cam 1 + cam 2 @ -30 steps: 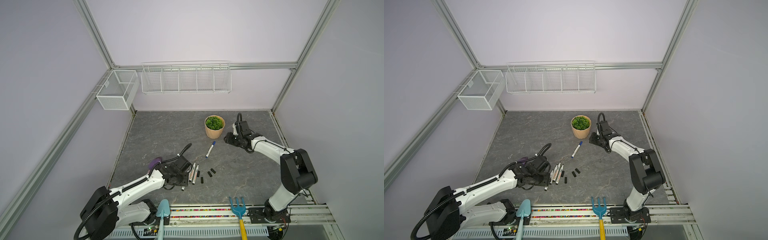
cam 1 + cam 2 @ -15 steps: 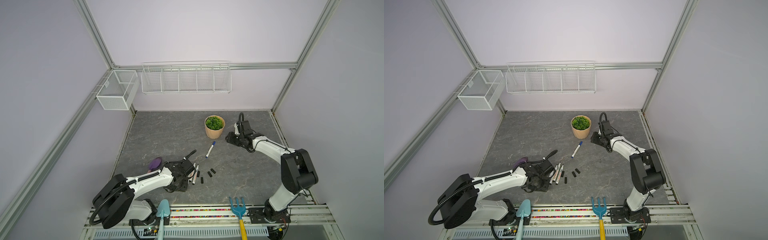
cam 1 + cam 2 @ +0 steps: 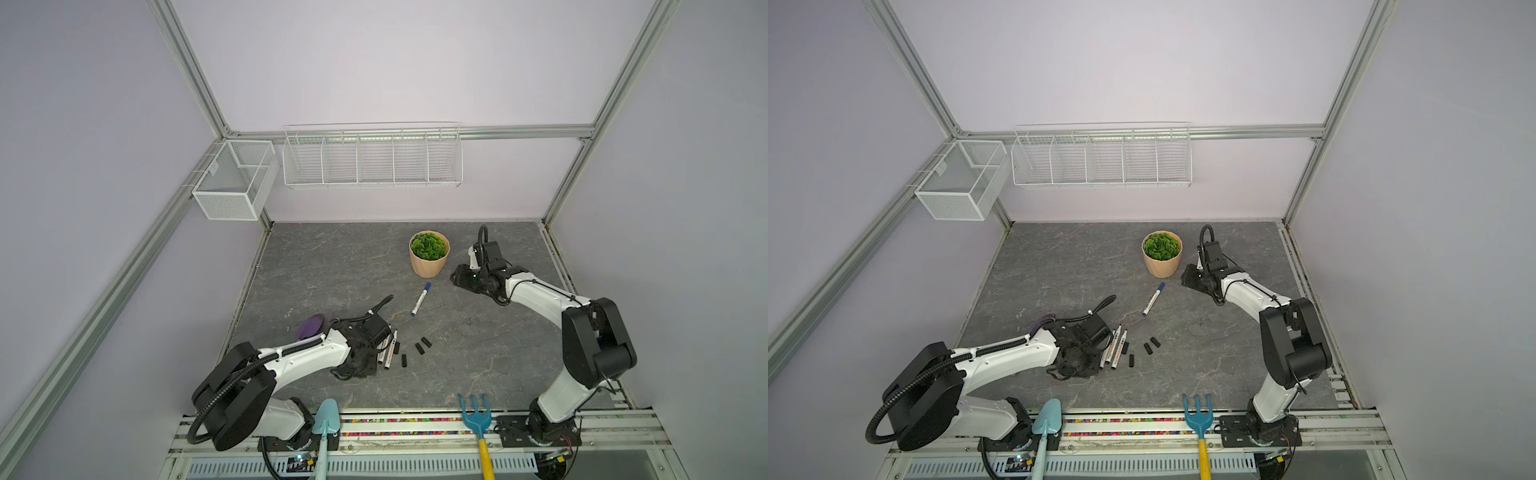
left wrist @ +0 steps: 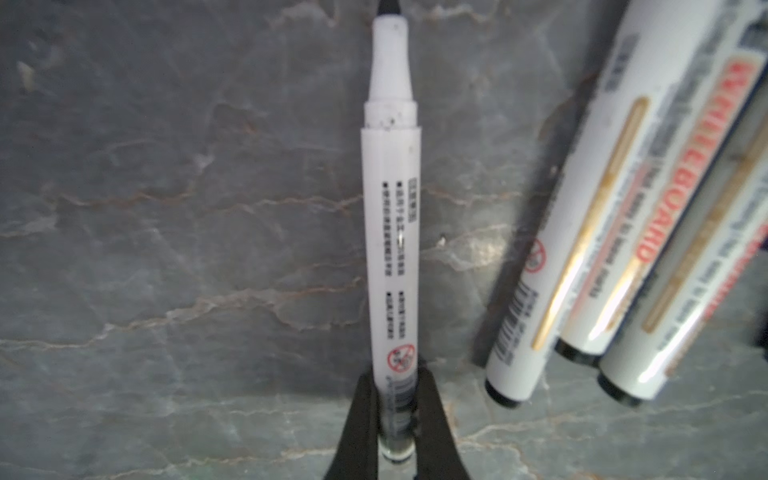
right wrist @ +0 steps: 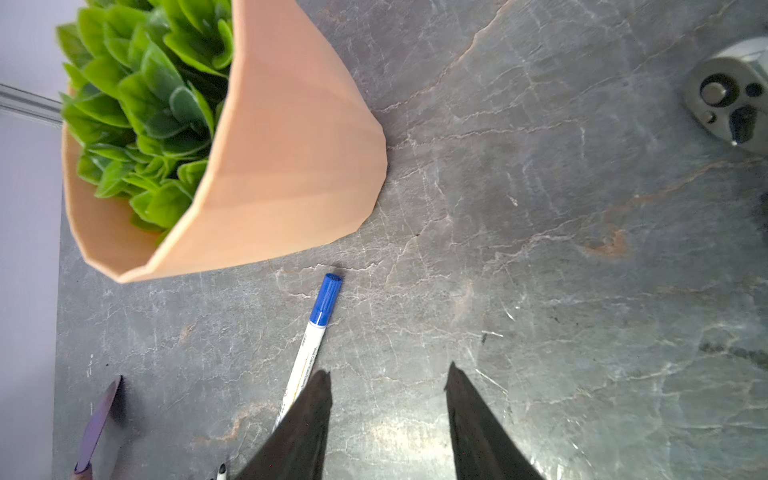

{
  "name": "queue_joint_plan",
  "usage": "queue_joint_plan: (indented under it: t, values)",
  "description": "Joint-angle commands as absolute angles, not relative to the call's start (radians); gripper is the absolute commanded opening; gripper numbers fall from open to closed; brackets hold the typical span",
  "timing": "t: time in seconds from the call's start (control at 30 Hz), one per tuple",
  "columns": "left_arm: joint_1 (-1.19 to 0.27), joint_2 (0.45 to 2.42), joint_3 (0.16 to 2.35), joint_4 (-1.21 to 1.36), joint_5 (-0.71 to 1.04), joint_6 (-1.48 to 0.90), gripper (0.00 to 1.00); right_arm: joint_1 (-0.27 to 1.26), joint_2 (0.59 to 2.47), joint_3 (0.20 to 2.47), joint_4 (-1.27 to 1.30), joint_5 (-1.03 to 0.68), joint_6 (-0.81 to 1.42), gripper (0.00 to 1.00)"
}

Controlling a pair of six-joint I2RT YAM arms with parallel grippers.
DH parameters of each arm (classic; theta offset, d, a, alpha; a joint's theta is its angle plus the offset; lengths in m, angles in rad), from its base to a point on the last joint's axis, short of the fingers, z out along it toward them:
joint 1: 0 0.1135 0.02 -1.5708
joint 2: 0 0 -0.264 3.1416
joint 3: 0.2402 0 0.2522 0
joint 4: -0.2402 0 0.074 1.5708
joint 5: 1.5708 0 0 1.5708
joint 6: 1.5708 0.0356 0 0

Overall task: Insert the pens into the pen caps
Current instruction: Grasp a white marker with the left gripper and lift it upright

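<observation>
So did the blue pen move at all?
No. The blue pen still lies at the same slant, just in front of the plant pot.

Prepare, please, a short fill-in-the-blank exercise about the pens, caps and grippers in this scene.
1. The left gripper is shut on an uncapped pen whose tip is ____.
2. The lone pen beside the plant pot wears a ____ cap.
3. The right gripper is open and holds ____.
4. The number of loose black caps on the table is ____.
Missing words: black; blue; nothing; four.
</observation>
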State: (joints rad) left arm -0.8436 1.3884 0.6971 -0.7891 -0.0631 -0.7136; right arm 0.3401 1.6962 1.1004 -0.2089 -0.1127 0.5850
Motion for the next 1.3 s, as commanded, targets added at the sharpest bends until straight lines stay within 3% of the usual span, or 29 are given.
queue_joint_plan:
  t: [0.0, 0.1, 0.27, 0.37, 0.53, 0.87, 1.13, 1.2, 1.27]
  values:
    - [-0.796, 1.379, 0.773, -0.776, -0.112, -0.716, 0.00, 0.338, 1.647, 1.112, -0.181, -0.181, 0.545, 0.48]
    - [-0.762, 1.326, 0.862, -0.708, -0.127, -0.644, 0.00, 0.350, 1.637, 1.144, -0.157, -0.283, 0.491, 0.48]
    - [-0.731, 1.314, 0.935, -0.423, 0.052, -0.458, 0.00, 0.397, 1.657, 1.229, -0.096, -0.604, 0.431, 0.49]
    - [-0.727, 1.370, 1.007, -0.379, 0.161, -0.402, 0.00, 0.448, 1.666, 1.264, -0.081, -0.678, 0.427, 0.49]
    - [-0.727, 1.435, 1.087, -0.394, 0.291, -0.329, 0.00, 0.502, 1.676, 1.288, -0.061, -0.720, 0.436, 0.49]
    - [-0.727, 1.409, 1.048, -0.259, 0.305, -0.348, 0.00, 0.514, 1.702, 1.304, -0.103, -0.689, 0.418, 0.46]
    - [-0.727, 1.419, 1.029, -0.201, 0.252, -0.376, 0.00, 0.508, 1.702, 1.299, -0.075, -0.713, 0.453, 0.20]
    - [-0.727, 1.427, 1.037, -0.206, 0.249, -0.376, 0.00, 0.504, 1.703, 1.298, -0.060, -0.731, 0.474, 0.17]
    - [-0.726, 1.432, 1.043, -0.207, 0.251, -0.377, 0.25, 0.502, 1.703, 1.296, -0.046, -0.747, 0.489, 0.15]
